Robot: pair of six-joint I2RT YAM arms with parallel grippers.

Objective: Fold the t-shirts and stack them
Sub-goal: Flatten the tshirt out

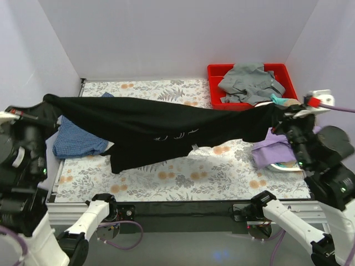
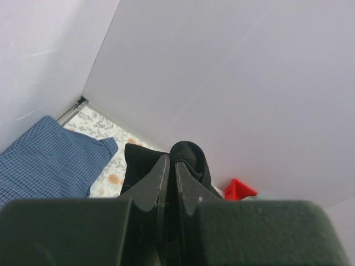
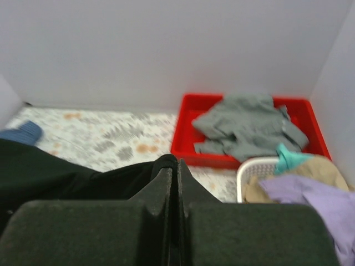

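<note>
Low in the centre of its wrist view, the left gripper (image 2: 171, 162) was clamped tight on one end of the black t-shirt (image 1: 155, 124), with a fold of black cloth bunched between and above the fingertips (image 2: 160, 169). The right gripper (image 3: 176, 162) was pressed closed in the same way on the shirt's other end, dark fabric pinched at its tips.

From above, the shirt hung stretched between the two arms across the middle of the frame, raised over the floral table cover (image 1: 166, 177). Its lower edge sagged toward the lower left, and pale script lettering showed near the centre. Whether the lowest corner touched the cover could not be told.

Under the shirt's left part lay the blue t-shirt (image 1: 77, 138), folded on the table. A red bin (image 1: 211, 77) in the upper right held a grey garment (image 1: 249, 83). Below the bin, at the right edge, a lilac cloth (image 1: 269, 151) draped over a white basket (image 3: 252, 169), with a teal scrap (image 3: 288, 158) on the basket's far rim.
</note>
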